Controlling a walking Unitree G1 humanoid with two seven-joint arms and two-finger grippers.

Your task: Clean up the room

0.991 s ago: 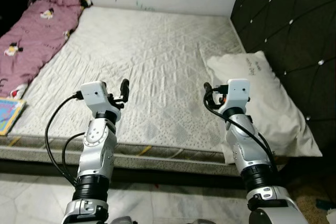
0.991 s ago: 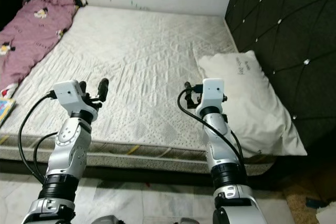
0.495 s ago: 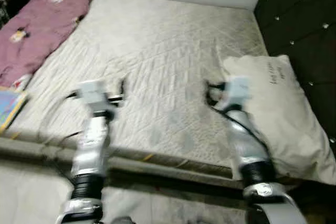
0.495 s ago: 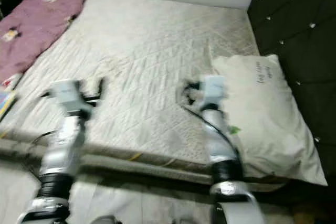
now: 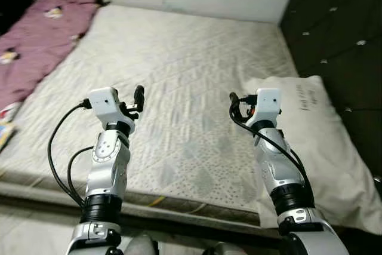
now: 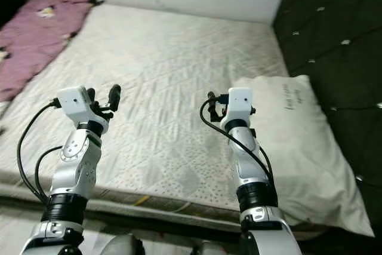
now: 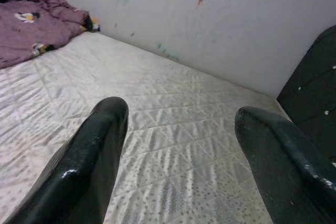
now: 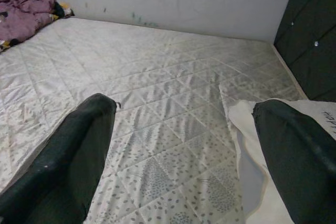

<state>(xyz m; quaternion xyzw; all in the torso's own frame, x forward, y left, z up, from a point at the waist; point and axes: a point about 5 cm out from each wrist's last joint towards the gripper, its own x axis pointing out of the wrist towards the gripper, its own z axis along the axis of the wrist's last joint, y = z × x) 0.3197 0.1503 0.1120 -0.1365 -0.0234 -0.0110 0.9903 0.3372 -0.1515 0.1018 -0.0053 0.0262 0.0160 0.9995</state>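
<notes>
Both the left gripper point(image 7: 176, 145) and right gripper point(image 8: 184, 145) are held wide and empty above the mattress point(image 5: 179, 70), the right beside the pillow point(image 5: 322, 129), presumably ready for tidying

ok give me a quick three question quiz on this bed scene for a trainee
1. True or false: the left hand holds the purple patterned blanket.
2. On which side of the grey quilted mattress, by the robot's own sides, does the white pillow lie? A. left B. right
3. Fill in: the right hand is ____, with nothing between its fingers.

Key
1. False: it is open over the mattress; the blanket lies at the far left corner.
2. B, beside the dark tufted headboard.
3. open
</notes>
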